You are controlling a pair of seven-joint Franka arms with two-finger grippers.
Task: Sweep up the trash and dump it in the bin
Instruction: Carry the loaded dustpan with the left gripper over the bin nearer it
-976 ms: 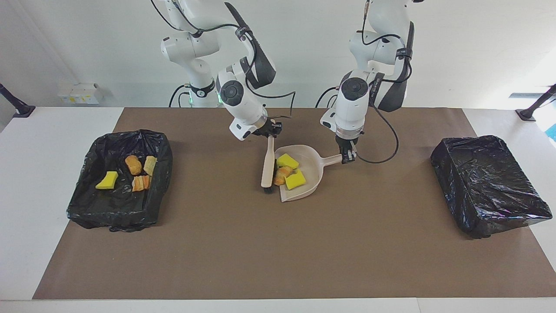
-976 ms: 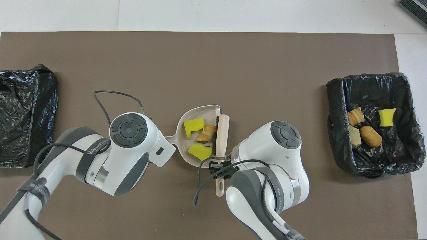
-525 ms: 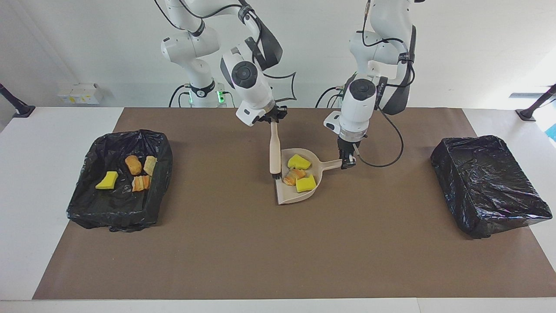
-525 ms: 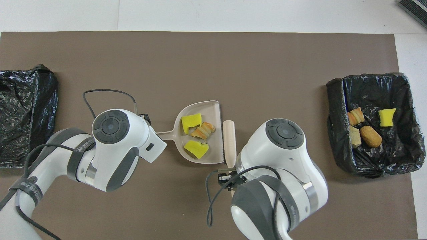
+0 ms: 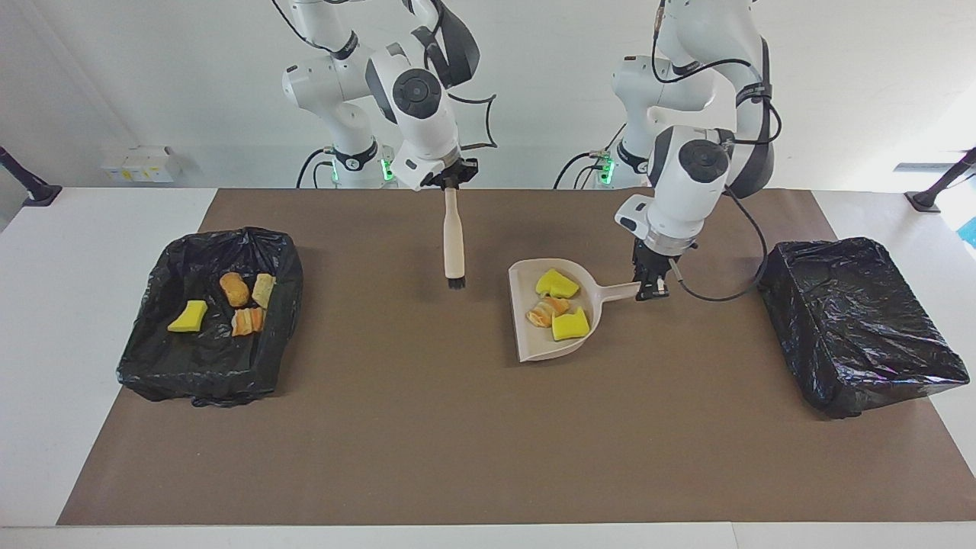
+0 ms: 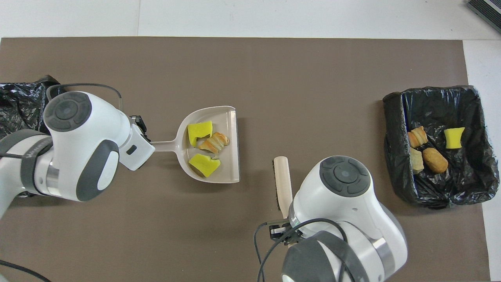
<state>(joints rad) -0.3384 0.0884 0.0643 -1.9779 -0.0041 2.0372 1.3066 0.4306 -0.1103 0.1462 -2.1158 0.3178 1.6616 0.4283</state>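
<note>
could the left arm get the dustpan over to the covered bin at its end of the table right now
Probably yes. The left gripper holds the dustpan by its handle, and only bare mat lies between it and the covered bin. The brush, in the right gripper, hangs clear.

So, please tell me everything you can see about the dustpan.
The dustpan is beige and looks like plastic: a flat scoop with a raised curved rim and a thin straight handle. It is held level, its open edge toward the right arm's end of the table. The left tool is shut on the handle's end. In it lie two yellow sponge pieces and one bread piece.
</note>
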